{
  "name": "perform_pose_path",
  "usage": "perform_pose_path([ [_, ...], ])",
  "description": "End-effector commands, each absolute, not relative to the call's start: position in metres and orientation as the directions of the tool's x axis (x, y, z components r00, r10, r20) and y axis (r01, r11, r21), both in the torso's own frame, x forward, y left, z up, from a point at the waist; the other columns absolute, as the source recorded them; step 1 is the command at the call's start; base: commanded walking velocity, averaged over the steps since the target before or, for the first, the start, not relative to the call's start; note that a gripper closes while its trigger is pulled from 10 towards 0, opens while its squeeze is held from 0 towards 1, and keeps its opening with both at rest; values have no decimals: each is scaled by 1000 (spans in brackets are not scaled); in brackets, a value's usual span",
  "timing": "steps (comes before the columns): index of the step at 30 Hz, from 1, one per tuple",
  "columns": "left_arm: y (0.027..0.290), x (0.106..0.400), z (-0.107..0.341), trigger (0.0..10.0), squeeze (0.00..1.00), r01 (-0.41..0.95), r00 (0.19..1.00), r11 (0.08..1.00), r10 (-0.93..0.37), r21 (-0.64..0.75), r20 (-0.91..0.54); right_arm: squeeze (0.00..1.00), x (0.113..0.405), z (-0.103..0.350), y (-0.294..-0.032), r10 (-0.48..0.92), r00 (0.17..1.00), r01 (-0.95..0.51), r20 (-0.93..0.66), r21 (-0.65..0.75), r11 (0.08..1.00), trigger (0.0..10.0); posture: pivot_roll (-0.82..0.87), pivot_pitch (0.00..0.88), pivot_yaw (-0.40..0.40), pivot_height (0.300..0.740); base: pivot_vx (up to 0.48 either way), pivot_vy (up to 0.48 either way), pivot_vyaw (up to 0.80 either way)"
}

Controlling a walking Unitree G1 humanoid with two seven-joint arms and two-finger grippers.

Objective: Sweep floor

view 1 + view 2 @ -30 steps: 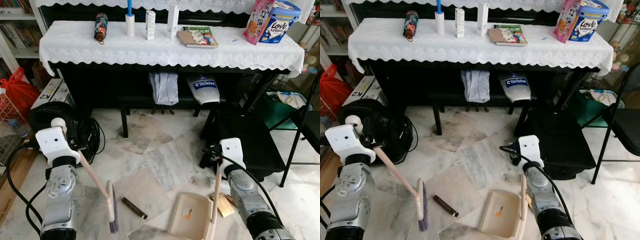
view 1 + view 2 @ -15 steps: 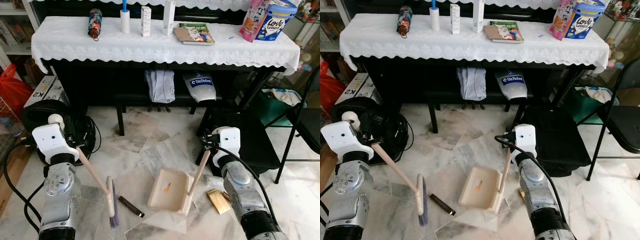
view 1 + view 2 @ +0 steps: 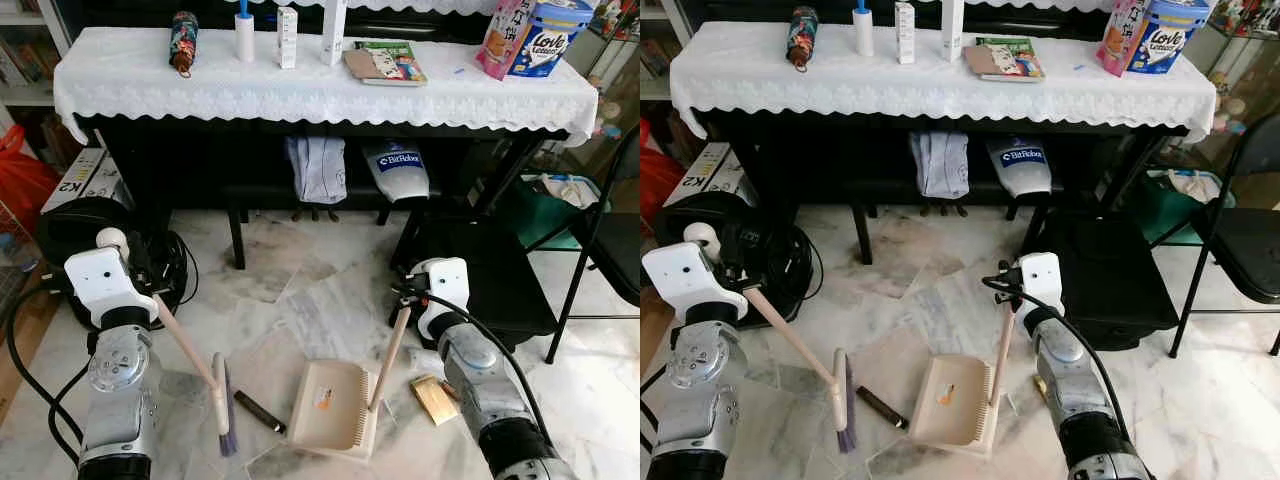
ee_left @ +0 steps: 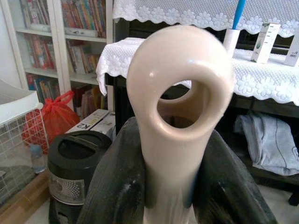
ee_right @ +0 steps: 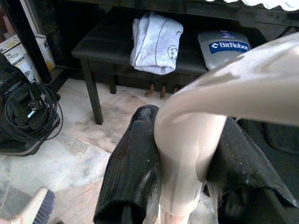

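The brown stick lies between brush and dustpan, long axis slanted; left gripper jaws pinch the brush handle; right gripper jaws pinch the dustpan handle.

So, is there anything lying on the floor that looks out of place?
Yes. A dark brown stick-like piece lies loose on the marble floor between the brush and the dustpan, and a flat tan piece lies right of the dustpan. A small orange sticker is stuck inside the dustpan.
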State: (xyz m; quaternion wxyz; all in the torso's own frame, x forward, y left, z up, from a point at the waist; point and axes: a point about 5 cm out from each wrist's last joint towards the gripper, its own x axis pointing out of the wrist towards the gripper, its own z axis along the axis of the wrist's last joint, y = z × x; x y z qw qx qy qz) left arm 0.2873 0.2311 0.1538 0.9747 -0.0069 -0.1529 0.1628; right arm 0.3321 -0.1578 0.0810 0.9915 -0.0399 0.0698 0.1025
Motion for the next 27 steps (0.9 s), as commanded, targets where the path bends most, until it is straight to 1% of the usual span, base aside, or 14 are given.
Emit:
perform_pose_path([
  [1, 230, 288, 163, 10000, 0, -313, 887, 947, 319, -75, 334, 0, 335, 86, -161, 192, 973, -204, -129, -83, 975, 10000, 15, 105, -92, 740, 0, 0, 0],
  [5, 231, 288, 163, 10000, 0, -315, 887, 946, 322, -75, 331, 0, 336, 81, -161, 206, 966, -221, -155, -83, 972, 10000, 17, 114, -90, 740, 0, 0, 0],
  [8, 229, 291, 161, 10000, 0, -313, 889, 946, 321, -78, 325, 0, 335, 74, -159, 242, 950, -262, -198, -81, 962, 10000, 18, 122, -89, 740, 0, 0, 0],
  [16, 230, 295, 165, 10000, 0, -309, 884, 947, 319, -85, 341, 0, 334, 69, -158, 251, 944, -273, -216, -82, 958, 10000, 23, 141, -87, 740, 0, 0, 0],
  [21, 237, 299, 167, 10000, 0, -322, 866, 941, 337, -103, 370, 0, 332, 65, -157, 251, 942, -276, -223, -88, 957, 10000, 18, 169, -87, 740, 0, 0, 0],
  [27, 245, 303, 173, 10000, 0, -345, 836, 931, 362, -117, 412, 0, 329, 62, -159, 251, 942, -277, -225, -95, 956, 10000, 5, 181, -89, 740, 0, 0, 0],
])
